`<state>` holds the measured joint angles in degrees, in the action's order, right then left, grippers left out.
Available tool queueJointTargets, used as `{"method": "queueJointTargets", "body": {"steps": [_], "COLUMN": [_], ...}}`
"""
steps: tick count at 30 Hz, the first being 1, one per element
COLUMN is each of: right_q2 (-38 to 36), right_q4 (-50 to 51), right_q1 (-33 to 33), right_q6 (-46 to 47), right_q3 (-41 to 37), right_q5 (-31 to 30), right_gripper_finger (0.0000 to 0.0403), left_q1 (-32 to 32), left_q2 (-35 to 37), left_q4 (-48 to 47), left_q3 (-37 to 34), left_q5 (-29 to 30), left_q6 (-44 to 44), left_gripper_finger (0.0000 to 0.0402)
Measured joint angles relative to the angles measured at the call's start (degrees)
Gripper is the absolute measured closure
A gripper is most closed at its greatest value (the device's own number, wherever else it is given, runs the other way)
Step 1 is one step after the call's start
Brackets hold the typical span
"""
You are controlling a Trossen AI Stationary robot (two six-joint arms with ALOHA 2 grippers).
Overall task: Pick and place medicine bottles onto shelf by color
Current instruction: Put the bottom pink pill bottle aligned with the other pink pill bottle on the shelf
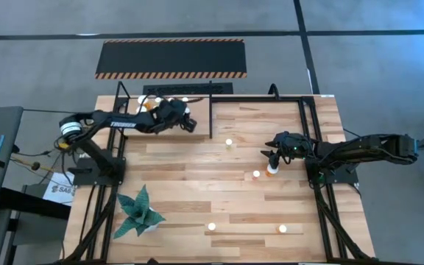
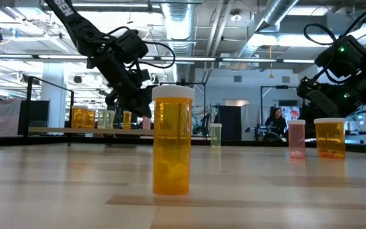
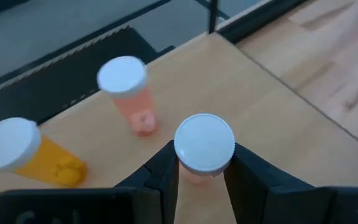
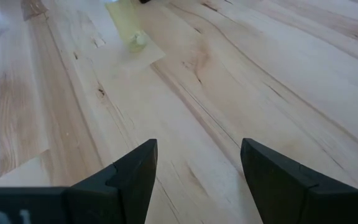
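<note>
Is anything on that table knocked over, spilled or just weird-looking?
Nothing stands out. The bottles in the low view, like the big orange bottle, stand upright and capped. The left gripper holds a pinkish bottle over the shelf; the right gripper hangs open over bare table. No spills show.

One camera hangs high, looking straight down on the whole table (image 1: 197, 169). Another sits at tabletop level, facing across it close behind an orange bottle (image 2: 172, 140). Each wrist camera looks past its own fingers, very near the wood. The overhead and low views share the table's bottles and both arms
</note>
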<state>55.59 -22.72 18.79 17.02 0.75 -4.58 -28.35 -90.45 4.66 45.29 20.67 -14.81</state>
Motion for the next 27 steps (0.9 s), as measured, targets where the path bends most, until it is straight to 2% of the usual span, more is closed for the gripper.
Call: {"method": "queueJointTargets", "body": {"steps": [22, 27], "right_q2": [0.0, 0.0], "right_q4": [0.0, 0.0], "right_q1": [0.0, 0.0], "right_q6": [0.0, 0.0], "right_q3": [0.0, 0.0], "right_q5": [0.0, 0.0], "right_gripper_finger": [0.0147, 0.0147], "left_q1": [-2.2, -2.2], "left_q2": [-0.6, -0.6], "left_q4": [-2.1, -2.1], "left_q3": [1.0, 1.0], "left_q5": [0.3, -1.1], "left_q6": [-1.0, -1.0], "left_gripper_finger": [0.0306, 0.0306]}}
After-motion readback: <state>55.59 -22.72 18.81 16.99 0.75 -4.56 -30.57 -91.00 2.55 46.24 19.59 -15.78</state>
